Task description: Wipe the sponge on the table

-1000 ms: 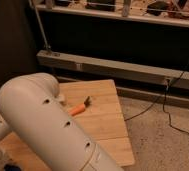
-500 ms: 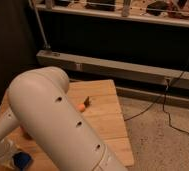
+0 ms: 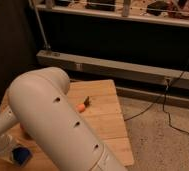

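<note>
Claw (image 3: 9, 148) is at lower left of the view, over the desk (image 3: 107, 122), with the dark-blue sponge (image 3: 21, 156) right against it; open or closed, I cannot tell. A small orange object (image 3: 81, 107) lies apart, near the desk middle

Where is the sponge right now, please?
At the bottom left of the camera view, the sponge is at the table, right against the claw ending the white arm, left of the orange item.

Dark-blue sponge (image 3: 22, 156) at wooden table (image 3: 106, 108), right against gripper (image 3: 10, 149)
</note>
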Robot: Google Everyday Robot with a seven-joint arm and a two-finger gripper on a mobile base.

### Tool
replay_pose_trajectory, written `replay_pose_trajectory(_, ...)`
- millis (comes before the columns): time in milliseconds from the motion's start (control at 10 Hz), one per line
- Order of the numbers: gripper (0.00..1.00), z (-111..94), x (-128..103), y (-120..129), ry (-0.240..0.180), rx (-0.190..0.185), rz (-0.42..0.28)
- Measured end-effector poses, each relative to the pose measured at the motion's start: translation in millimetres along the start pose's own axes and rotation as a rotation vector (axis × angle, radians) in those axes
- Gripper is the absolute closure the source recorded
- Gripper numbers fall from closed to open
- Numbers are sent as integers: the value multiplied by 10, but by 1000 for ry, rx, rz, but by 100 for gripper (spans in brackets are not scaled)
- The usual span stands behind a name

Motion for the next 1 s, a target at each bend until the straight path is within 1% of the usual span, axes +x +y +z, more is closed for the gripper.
replay_pose_trajectory(300,63,-8,-99,-165,6,5,2)
replay_pose_trajectory(600,63,-35,-256,-302,-3,16,-10)
replay_pose_trajectory(1000,63,-87,-517,-332,-22,16,-40)
